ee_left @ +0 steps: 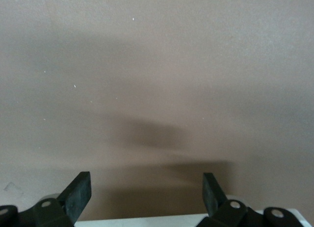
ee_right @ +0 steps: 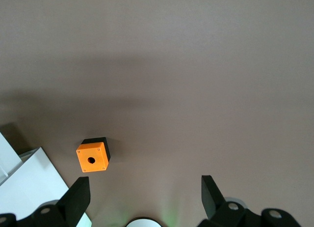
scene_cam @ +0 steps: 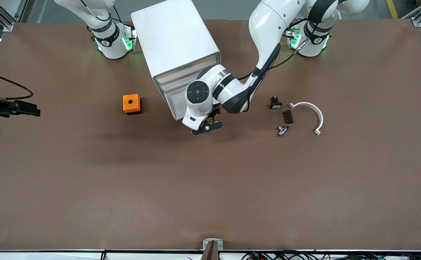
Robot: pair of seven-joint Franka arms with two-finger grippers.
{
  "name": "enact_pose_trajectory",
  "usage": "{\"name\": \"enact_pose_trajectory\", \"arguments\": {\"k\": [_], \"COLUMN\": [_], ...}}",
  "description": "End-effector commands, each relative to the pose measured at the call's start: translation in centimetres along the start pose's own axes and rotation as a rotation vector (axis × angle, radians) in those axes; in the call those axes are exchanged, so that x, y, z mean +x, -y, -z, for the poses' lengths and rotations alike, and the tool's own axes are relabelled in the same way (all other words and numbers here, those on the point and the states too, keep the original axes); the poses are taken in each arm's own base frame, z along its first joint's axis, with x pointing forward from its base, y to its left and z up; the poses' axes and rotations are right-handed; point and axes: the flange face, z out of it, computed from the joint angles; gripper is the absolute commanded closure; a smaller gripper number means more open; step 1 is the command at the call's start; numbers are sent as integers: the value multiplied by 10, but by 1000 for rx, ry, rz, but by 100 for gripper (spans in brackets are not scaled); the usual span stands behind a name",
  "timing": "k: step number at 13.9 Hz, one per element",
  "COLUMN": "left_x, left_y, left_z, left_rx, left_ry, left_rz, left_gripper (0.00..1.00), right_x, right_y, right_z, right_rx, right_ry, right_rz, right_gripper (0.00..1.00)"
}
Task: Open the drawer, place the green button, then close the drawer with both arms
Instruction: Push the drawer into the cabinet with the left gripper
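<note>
The white cabinet point(scene_cam: 174, 39) stands between the two arm bases, its stacked beige drawer fronts facing the front camera. My left hand covers most of the lowest drawer. My left gripper point(scene_cam: 207, 128) hangs low just in front of the cabinet's foot, open and empty point(ee_left: 147, 197). A white edge point(ee_left: 147, 221) shows between its fingers, with bare table past it. My right gripper point(ee_right: 146, 197) is open and empty, high above the table near its own base, at the left edge of the front view. The green-capped button is not in view.
An orange cube with a hole point(scene_cam: 131, 103) point(ee_right: 91, 158) sits beside the cabinet toward the right arm's end. Toward the left arm's end lie a black white-capped button point(scene_cam: 276, 103), a brown piece point(scene_cam: 288, 116), a small silvery part point(scene_cam: 282, 130) and a white arc point(scene_cam: 309, 112).
</note>
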Motion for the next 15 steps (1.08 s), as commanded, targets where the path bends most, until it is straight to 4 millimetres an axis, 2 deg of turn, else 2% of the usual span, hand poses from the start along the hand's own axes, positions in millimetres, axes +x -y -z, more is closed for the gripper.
{"name": "enact_pose_trajectory", "arguments": {"k": [1, 3, 5, 10, 11, 15], "left_x": [-13, -19, -39, -66, -77, -91], "left_y": [-6, -9, -17, -25, -29, -33], "left_z": [1, -2, -2, -10, -10, -16], "left_rx": [-10, -5, -21, -35, -42, -58], "left_ry": [2, 3, 32, 94, 117, 174], "left_rz": [-14, -24, -35, -41, -47, -35], "left_gripper": [0, 0, 0, 0, 0, 0], "right_x": [0, 0, 0, 1, 1, -3], "right_y": [-6, -6, -2, 2, 0, -3], "right_z": [5, 5, 5, 8, 11, 30], "right_rx": [-6, -9, -15, -17, -17, -19], "right_ry": [-9, -8, -10, -25, -30, -71], "right_rz": [-6, -7, -8, -4, -10, -13], "right_gripper": [0, 0, 0, 0, 0, 0]}}
